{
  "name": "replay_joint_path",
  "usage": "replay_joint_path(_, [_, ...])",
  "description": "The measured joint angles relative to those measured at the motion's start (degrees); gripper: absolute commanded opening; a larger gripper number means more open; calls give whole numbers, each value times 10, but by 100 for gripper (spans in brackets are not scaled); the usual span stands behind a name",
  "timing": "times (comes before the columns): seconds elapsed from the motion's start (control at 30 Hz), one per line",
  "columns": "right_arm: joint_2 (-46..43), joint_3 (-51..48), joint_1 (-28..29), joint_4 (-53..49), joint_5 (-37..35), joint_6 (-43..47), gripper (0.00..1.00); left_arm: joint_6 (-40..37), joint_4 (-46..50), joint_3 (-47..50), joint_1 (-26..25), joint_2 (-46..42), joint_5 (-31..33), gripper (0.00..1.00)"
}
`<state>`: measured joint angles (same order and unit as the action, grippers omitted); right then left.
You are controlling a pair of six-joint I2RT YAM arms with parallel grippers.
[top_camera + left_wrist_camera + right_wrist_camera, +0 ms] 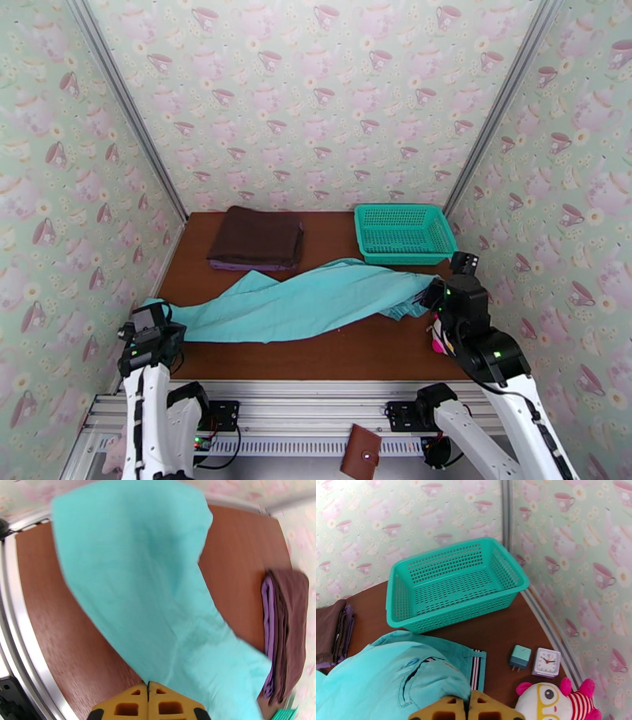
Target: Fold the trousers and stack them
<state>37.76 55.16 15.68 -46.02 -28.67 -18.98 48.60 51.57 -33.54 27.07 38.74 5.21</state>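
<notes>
Metal rail (pixel 316 392), trousers (pixel 300 304) across seemingly wooden table (pixel 355 355), teacup-papered walls (pixel 316 103).

The left arm (pixel 146 410), at seven o'clock, and right arm (pixel 513 410), at five, pair white link shells with black joint housings. Small green lights (pixel 496 353) dot them; black cables (pixel 234 450) trail at the bases. Mustard-yellow fingers (pixel 118 698) show rectangular cut-outs.

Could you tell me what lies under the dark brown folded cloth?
A purple cloth lies under the brown cloth; only its edge shows along one side. The rest of it, and anything further beneath, is covered.
</notes>
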Motion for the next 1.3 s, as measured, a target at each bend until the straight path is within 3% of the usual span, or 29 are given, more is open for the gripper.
replay_joint_path(0.2, [-40, 0, 0, -24, -64, 8, 0, -21, -15, 1, 12, 13, -64, 0])
replay_joint_path(0.37, [-45, 0, 0, -30, -66, 7, 0, -29, -25, 4, 2, -40, -124, 13])
replay_joint_path(0.63, [-53, 0, 0, -42, -65, 7, 0, -39, -14, -7, 1, -138, -172, 21])
replay_joint_path(0.67, [-56, 0, 0, -43, -65, 7, 7, -39, -9, -12, 1, -144, -175, 22])
replay_joint_path(0.73, [-60, 0, 0, -46, -61, 4, 33, -42, -5, -15, 1, -152, -179, 26])
replay_joint_path(0.87, [-74, 2, 0, -46, -47, 11, 68, -63, -26, -14, -8, -148, -212, 49])
replay_joint_path(1.0, [-80, 12, 0, -41, -2, 15, 83, -107, -83, -24, -88, -37, -227, 58])
replay_joint_path(1.17, [-51, 10, 0, -12, 106, 12, 84, -185, -126, -111, -253, 223, -191, 61])
replay_joint_path(1.3, [11, -12, 0, 34, 208, 12, 85, -232, -141, -203, -314, 385, -140, 63])
